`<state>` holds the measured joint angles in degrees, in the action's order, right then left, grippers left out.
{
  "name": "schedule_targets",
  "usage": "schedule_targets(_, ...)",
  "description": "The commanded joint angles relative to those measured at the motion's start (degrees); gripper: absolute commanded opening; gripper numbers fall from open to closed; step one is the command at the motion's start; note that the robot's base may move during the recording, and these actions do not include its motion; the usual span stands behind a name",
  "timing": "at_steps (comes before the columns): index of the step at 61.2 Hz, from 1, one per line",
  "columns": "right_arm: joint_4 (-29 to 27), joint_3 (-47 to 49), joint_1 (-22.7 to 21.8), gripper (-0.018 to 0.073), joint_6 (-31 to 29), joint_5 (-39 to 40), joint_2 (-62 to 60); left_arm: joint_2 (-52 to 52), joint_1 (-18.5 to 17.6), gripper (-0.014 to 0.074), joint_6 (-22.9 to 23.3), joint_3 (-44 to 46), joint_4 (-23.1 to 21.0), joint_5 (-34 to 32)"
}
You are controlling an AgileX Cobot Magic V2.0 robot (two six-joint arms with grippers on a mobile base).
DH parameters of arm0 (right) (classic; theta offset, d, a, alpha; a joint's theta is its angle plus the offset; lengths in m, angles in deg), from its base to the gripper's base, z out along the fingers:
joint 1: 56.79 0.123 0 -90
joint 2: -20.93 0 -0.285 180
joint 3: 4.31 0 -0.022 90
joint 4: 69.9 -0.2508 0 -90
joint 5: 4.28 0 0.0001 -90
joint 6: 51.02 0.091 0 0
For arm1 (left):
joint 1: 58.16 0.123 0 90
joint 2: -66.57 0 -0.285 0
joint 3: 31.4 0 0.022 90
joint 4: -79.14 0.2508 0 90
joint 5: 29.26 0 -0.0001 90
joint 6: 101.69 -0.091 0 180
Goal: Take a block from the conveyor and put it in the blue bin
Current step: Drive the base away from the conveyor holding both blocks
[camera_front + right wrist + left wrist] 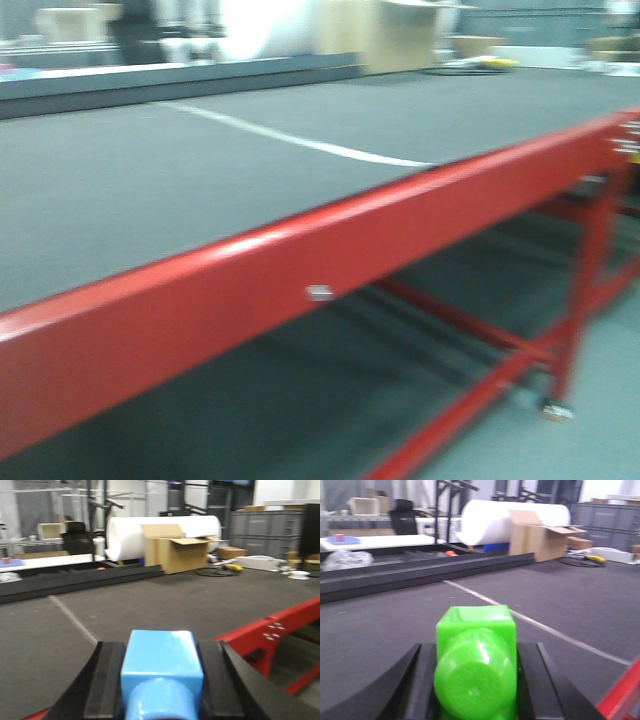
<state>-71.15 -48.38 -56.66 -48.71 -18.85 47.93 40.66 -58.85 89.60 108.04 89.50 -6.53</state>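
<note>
Exterior front view: the conveyor (150,180) is seen from its near side as a wide, dark grey belt. It is crossed by a thin white line (300,140) and edged by a red frame (300,260). One bolt head is visible on the frame rail. Red legs and cross-bars are seen under the belt at right. The picture is blurred. No block is seen on the part of the belt shown here, and neither arm appears in this view.

Left wrist view: the left fingers (422,680) are closed on a green block (476,665). The block is clamped between the two black inner faces, with both flanks touching. It is held above the belt near the red edge, which shows at lower right. A rounded green boss on the block faces the camera.

Right wrist view: the right fingers (107,680) are closed in the same way on a blue block (162,670). It is held over the belt near the red frame, with a rounded boss toward the camera.

Background, both wrist views: a cardboard box (540,537) stands beside a large white roll (490,517) beyond the far black rail (420,572). A small blue object is glimpsed under the roll. It cannot be told whether this is the bin.
</note>
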Motion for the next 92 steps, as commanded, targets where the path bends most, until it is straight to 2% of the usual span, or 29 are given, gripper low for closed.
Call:
schedule_targets(1, 0.5, 0.1, 0.0, -0.0162, -0.3, 1.4, -0.1, 0.0, 0.0, -0.0111, -0.1, -0.2, -0.1, -1.3)
schedule_targets(92, 0.5, 0.1, 0.0, -0.0162, -0.3, 1.4, -0.1, 0.0, 0.0, -0.0111, -0.1, -0.2, -0.1, -1.3)
